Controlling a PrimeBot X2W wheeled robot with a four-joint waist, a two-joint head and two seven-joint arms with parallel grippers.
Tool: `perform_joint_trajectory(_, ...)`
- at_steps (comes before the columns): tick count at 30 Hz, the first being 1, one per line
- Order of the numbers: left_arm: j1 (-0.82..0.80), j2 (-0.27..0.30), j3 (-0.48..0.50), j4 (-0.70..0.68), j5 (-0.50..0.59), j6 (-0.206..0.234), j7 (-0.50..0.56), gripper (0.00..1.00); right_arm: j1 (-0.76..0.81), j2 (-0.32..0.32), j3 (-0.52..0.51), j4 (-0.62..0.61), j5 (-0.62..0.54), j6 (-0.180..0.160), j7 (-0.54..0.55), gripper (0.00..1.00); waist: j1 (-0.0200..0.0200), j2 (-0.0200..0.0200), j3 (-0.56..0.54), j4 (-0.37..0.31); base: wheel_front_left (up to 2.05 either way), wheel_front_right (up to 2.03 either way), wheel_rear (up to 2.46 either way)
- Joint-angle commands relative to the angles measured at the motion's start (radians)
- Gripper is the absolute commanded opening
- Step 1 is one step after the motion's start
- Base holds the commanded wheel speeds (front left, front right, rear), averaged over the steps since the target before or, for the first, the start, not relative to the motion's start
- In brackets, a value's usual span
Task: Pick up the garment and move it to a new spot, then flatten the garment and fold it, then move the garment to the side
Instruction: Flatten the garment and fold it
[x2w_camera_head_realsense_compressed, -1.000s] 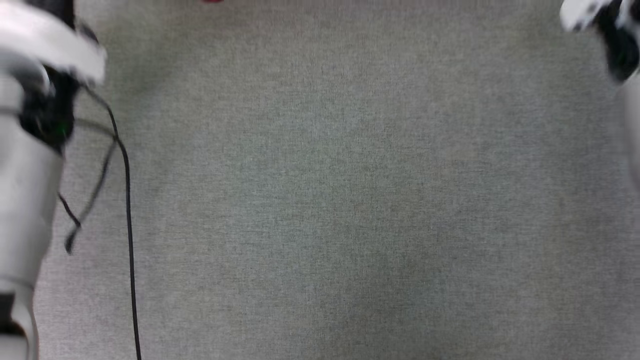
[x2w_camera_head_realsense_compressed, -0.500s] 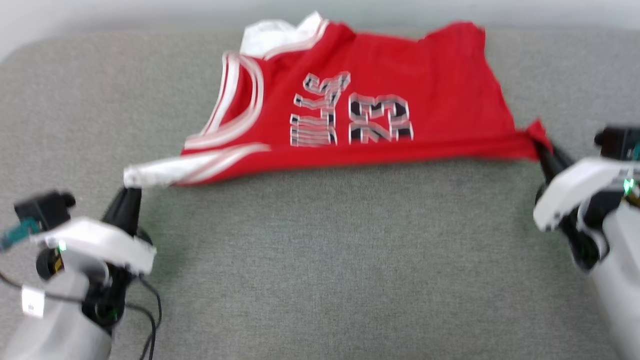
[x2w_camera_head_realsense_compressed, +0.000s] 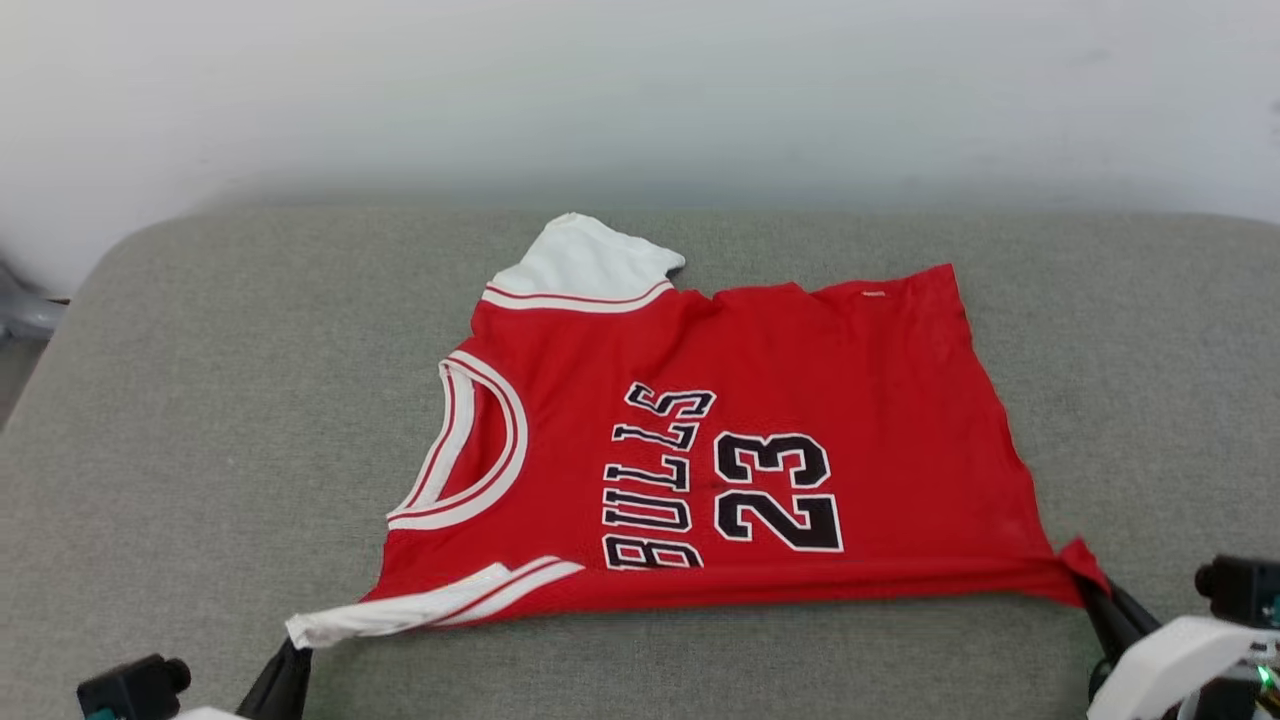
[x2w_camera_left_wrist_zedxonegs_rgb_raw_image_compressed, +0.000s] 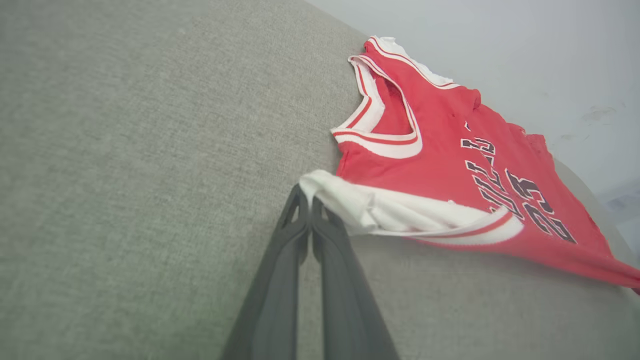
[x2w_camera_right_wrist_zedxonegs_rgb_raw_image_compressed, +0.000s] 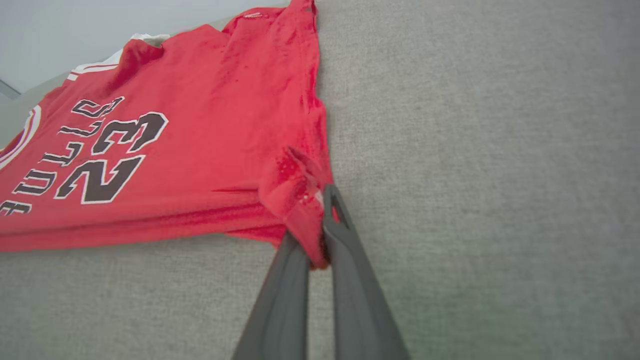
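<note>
In the head view, your left gripper (x2w_camera_head_realsense_compressed: 295, 655) sits at the bottom left, its fingers pressed together on the tip of the white sleeve (x2w_camera_head_realsense_compressed: 400, 610) of the red shirt (x2w_camera_head_realsense_compressed: 800, 380). Your right gripper (x2w_camera_head_realsense_compressed: 1088, 592), at the bottom right, is clamped on the shirt's near hem corner. The shirt lies spread on the grey cushion (x2w_camera_head_realsense_compressed: 200, 420), print up and neck to your left. Its near edge runs taut between the two grippers.

In the left wrist view, the dark fingers meet at the tips with the bunched sleeve end caught between them, slanting low over the cushion.

In the right wrist view, the fingers pinch a red fold of hem, which wraps over one finger.
</note>
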Motion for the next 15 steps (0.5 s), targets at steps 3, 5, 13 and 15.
perform_joint_trajectory(3,0.076,0.035,0.021,-0.038,-0.015,0.048,0.010,0.00,0.128,0.000,-0.085,-0.088,-0.030,-0.016,0.045,0.00,0.0004,-0.0001,-0.047,0.025,0.00,0.00,0.00)
perform_joint_trajectory(5,0.113,0.041,0.022,-0.074,-0.020,0.064,0.019,0.00,0.201,0.028,-0.126,-0.156,-0.043,-0.016,0.086,0.00,0.0004,-0.0001,-0.061,0.032,0.00,0.00,0.00)
perform_joint_trajectory(13,0.148,0.063,0.013,-0.183,-0.021,0.099,0.062,0.00,0.351,0.134,-0.244,-0.400,-0.135,-0.015,0.228,0.00,0.0004,-0.0001,-0.080,0.031,0.00,0.00,0.00)
perform_joint_trajectory(15,0.122,0.061,0.008,-0.195,-0.022,0.092,0.072,0.00,0.343,0.149,-0.249,-0.437,-0.158,-0.014,0.260,0.00,0.0004,-0.0001,-0.078,0.026,0.00,0.00,0.00)
